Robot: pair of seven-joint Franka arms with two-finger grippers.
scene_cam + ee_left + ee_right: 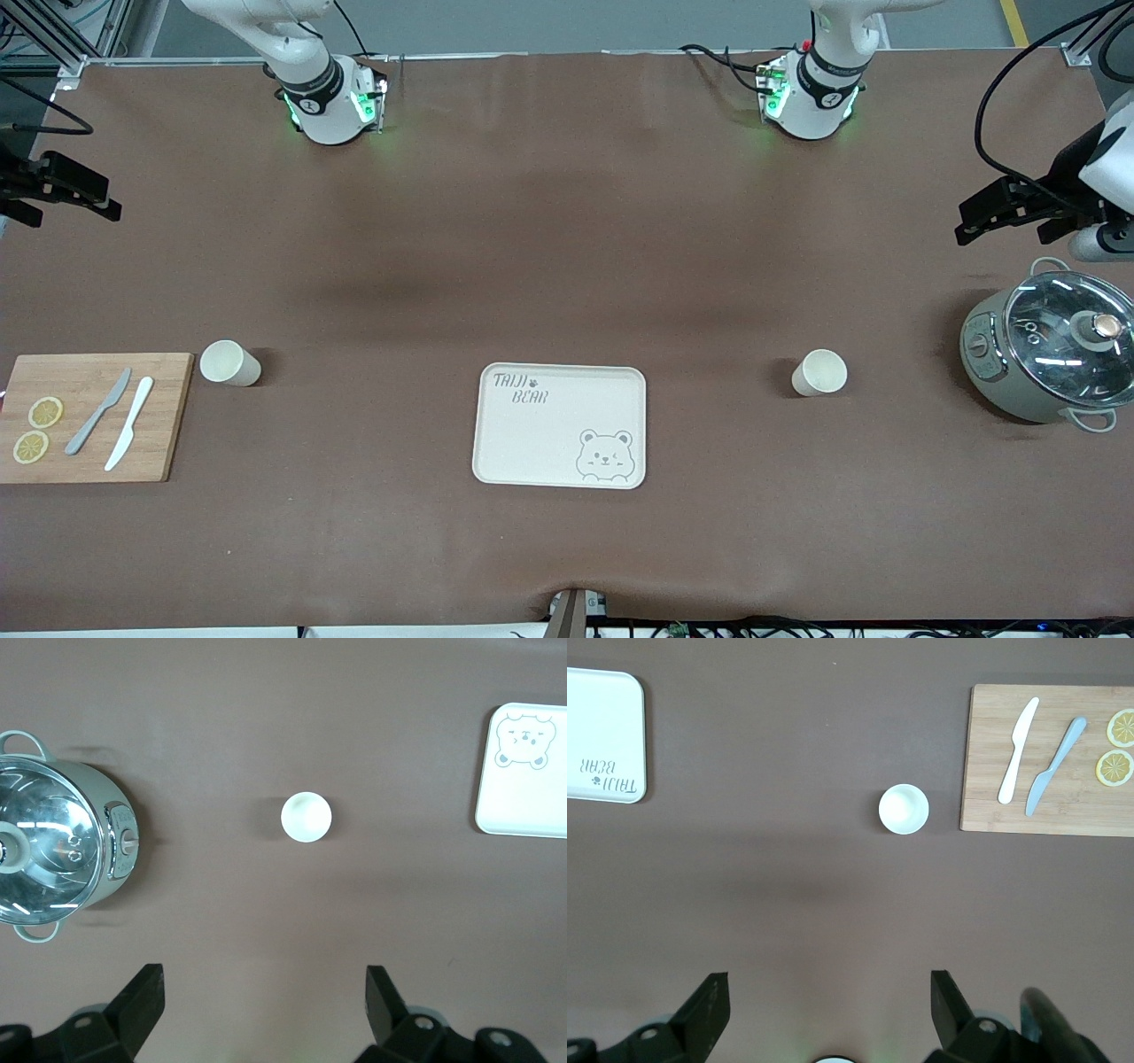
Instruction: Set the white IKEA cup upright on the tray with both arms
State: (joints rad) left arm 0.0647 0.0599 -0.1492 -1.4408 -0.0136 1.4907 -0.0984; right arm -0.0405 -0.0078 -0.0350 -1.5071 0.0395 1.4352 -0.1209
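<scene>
The cream tray (532, 443) with "TAIJI BEAR" lettering and a bear drawing lies mid-table; it also shows in the left wrist view (532, 797) and the right wrist view (602, 718). One white cup (819, 372) stands upright between the tray and the pot, also in the left wrist view (306, 816). A second white cup (229, 363) stands upright beside the cutting board, also in the right wrist view (904, 809). My left gripper (967, 221) (264, 1001) hangs open and empty over the table's left-arm end. My right gripper (104, 199) (830, 1005) hangs open and empty over the right-arm end.
A grey-green pot with a glass lid (1050, 359) (53, 859) stands at the left arm's end. A wooden cutting board (168, 416) (983, 753) at the right arm's end carries two knives (115, 423) and two lemon slices (37, 429).
</scene>
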